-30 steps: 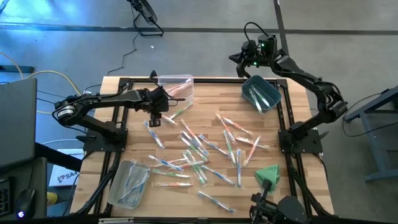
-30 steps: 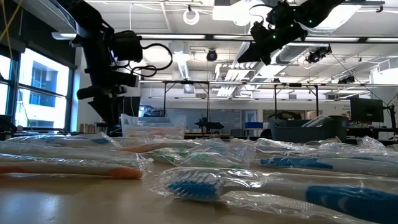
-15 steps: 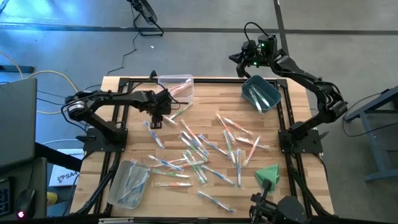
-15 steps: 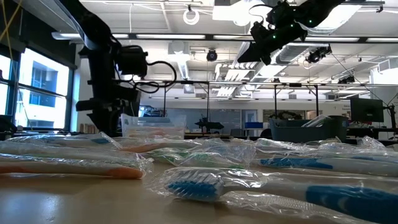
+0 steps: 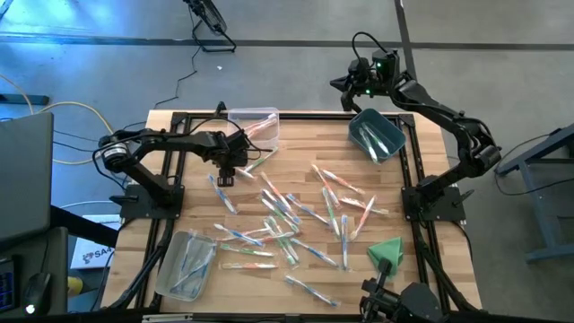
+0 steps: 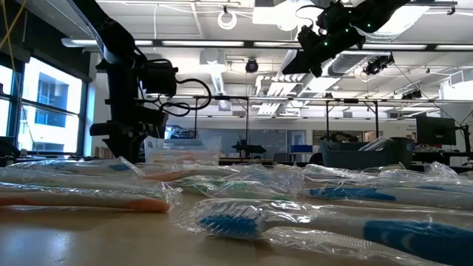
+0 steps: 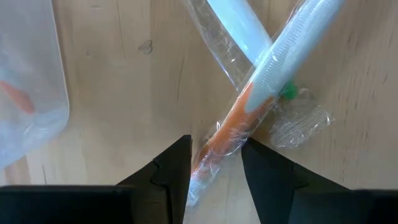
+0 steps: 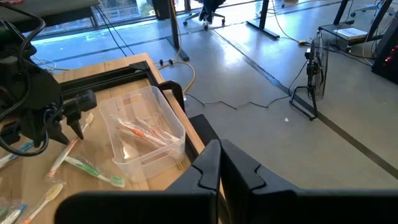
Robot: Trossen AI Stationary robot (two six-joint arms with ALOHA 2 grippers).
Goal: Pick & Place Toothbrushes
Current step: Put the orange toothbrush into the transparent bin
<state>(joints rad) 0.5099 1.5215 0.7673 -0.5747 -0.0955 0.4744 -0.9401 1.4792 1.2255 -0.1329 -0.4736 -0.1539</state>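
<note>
Many wrapped toothbrushes lie scattered on the wooden table. My left gripper points down near the clear bin at the far left. It is open, its fingers standing on either side of an orange-handled toothbrush in a clear wrapper. That toothbrush lies on the table, crossed by a pale blue one. Whether a finger touches the wrapper, I cannot tell. My right gripper hangs high beyond the blue bin, shut and holding nothing.
The clear bin holds orange toothbrushes, and the blue bin holds green ones. A third clear bin with toothbrushes sits near left. A folded green cloth lies near right. Black frame rails run along both table sides.
My left gripper has come down toward the table, lowering its open fingers around the orange-handled toothbrush. Its opening has stayed the same. The toothbrushes have not moved.
</note>
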